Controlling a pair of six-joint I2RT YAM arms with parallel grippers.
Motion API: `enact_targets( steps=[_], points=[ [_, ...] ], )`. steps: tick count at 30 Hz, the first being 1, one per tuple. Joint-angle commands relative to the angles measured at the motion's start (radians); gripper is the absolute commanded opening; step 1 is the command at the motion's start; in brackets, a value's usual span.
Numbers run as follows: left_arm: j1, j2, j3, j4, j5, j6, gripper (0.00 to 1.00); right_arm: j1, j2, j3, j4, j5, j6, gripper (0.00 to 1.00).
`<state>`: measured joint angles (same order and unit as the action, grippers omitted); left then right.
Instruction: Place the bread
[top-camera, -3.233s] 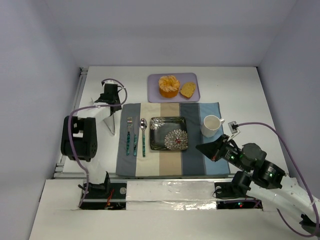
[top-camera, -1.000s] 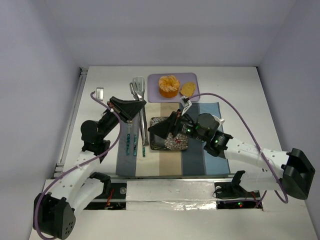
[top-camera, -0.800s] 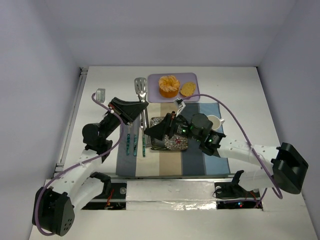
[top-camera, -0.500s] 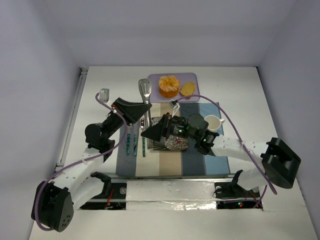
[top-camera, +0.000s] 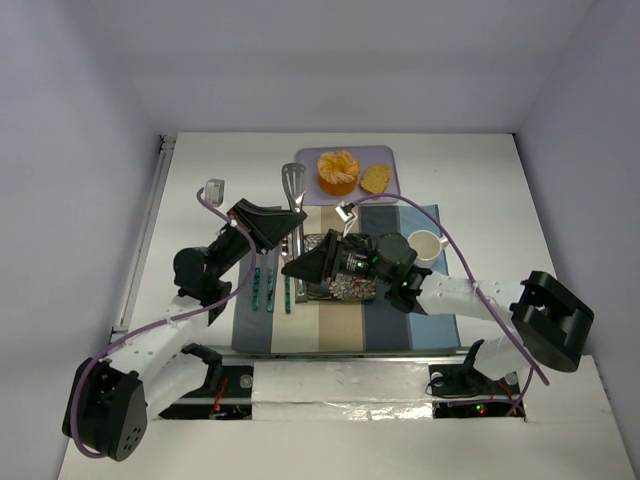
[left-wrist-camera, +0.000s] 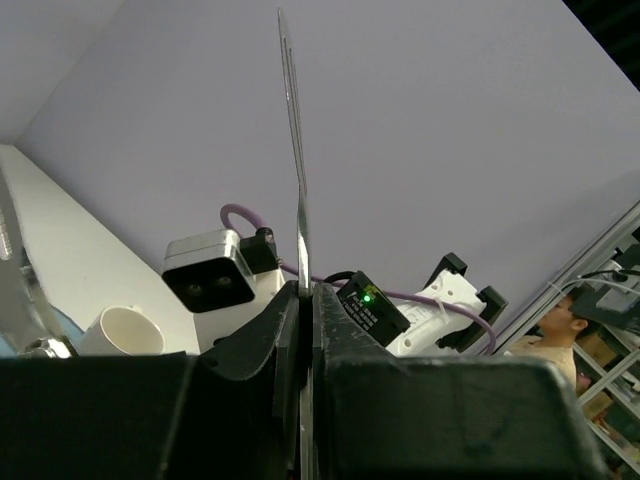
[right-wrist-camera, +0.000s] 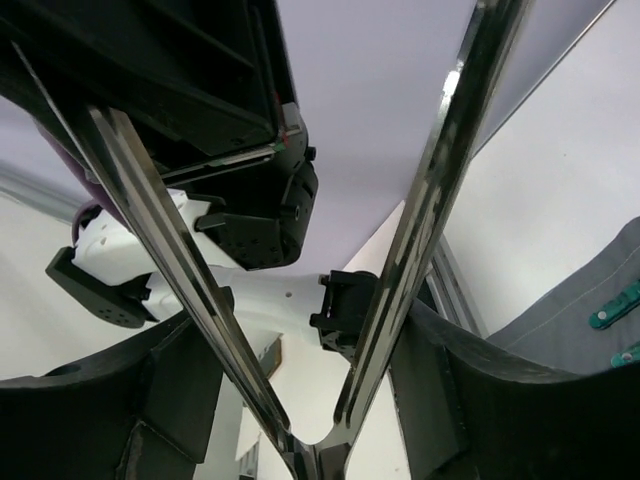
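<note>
The bread (top-camera: 376, 178) lies flat on the lavender tray (top-camera: 390, 192), just beside the round, muffin-like bun, at the tray's end away from the tongs. It is a small golden-brown slice, a rounded wedge with a darker crust rim. I judge it light, dry and soft in the crumb, so a hard squeeze would likely dent or crumble it. The safer hold looks to be across the firmer crust edges, with light pressure.

The metal tongs (top-camera: 292, 195) are thin, flat and shiny. Their tips hang just off the tray's other end, near the bun. The right wrist view shows their two arms spread in a V, pinching nothing. The left gripper (top-camera: 283, 232) is clamped on them, a blade showing edge-on between its fingers. The right gripper (top-camera: 296, 270) brackets the joined end on the side away from the tray, one finger outside each arm. Whether it is pressing them cannot be told.
</note>
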<state>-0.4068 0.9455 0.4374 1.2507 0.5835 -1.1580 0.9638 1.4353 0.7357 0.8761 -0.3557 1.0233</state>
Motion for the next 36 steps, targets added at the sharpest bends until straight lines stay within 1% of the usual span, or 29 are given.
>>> enact_targets(
  steps=[1,2,4,5,7,8,10,11,13,14,17,19,20,24,31,34,36],
  points=[
    [-0.015,0.007,0.026,0.208,0.05,-0.032,0.0,0.004,-0.013,-0.019,0.096,0.007,0.015,0.66],
    [-0.015,0.01,0.027,0.21,0.053,-0.035,0.05,0.004,-0.012,-0.027,0.11,0.011,0.021,0.63],
    [-0.015,0.016,0.032,0.213,0.067,-0.039,0.1,0.004,-0.013,-0.039,0.133,0.011,0.029,0.62],
    [-0.015,0.016,0.032,0.205,0.071,-0.037,0.15,0.004,-0.013,-0.039,0.132,0.011,0.031,0.61],
    [-0.015,0.016,0.038,0.193,0.079,-0.034,0.21,0.004,-0.016,-0.047,0.13,0.02,0.032,0.61],
    [-0.015,0.015,0.041,0.19,0.082,-0.031,0.26,0.004,-0.021,-0.05,0.13,0.03,0.031,0.6],
    [-0.015,0.009,0.046,0.178,0.091,-0.025,0.32,0.004,-0.032,-0.053,0.115,0.049,0.029,0.58],
    [-0.015,0.006,0.049,0.146,0.091,-0.016,0.38,0.004,-0.039,-0.055,0.107,0.058,0.027,0.57],
    [-0.015,-0.014,0.06,0.106,0.091,0.018,0.44,0.004,-0.064,-0.059,0.084,0.075,0.02,0.57],
    [-0.015,-0.02,0.061,0.087,0.09,0.027,0.49,0.004,-0.072,-0.059,0.08,0.083,0.018,0.56],
    [-0.015,-0.047,0.076,0.003,0.088,0.079,0.58,-0.005,-0.101,-0.059,0.04,0.104,0.012,0.56],
    [-0.015,-0.062,0.096,-0.08,0.088,0.125,0.61,-0.005,-0.13,-0.061,0.014,0.118,0.009,0.53],
    [-0.015,-0.068,0.101,-0.106,0.088,0.139,0.64,-0.014,-0.141,-0.062,0.005,0.127,0.006,0.52],
    [-0.015,-0.088,0.123,-0.241,0.085,0.208,0.68,-0.023,-0.19,-0.055,-0.061,0.147,-0.011,0.51],
    [-0.015,-0.091,0.141,-0.323,0.104,0.264,0.73,-0.034,-0.23,-0.033,-0.132,0.161,-0.025,0.49],
    [-0.015,-0.097,0.156,-0.385,0.111,0.306,0.77,-0.043,-0.246,-0.03,-0.163,0.169,-0.029,0.49],
    [-0.015,-0.106,0.173,-0.439,0.114,0.329,0.82,-0.053,-0.256,-0.018,-0.198,0.179,-0.038,0.49]
  ],
)
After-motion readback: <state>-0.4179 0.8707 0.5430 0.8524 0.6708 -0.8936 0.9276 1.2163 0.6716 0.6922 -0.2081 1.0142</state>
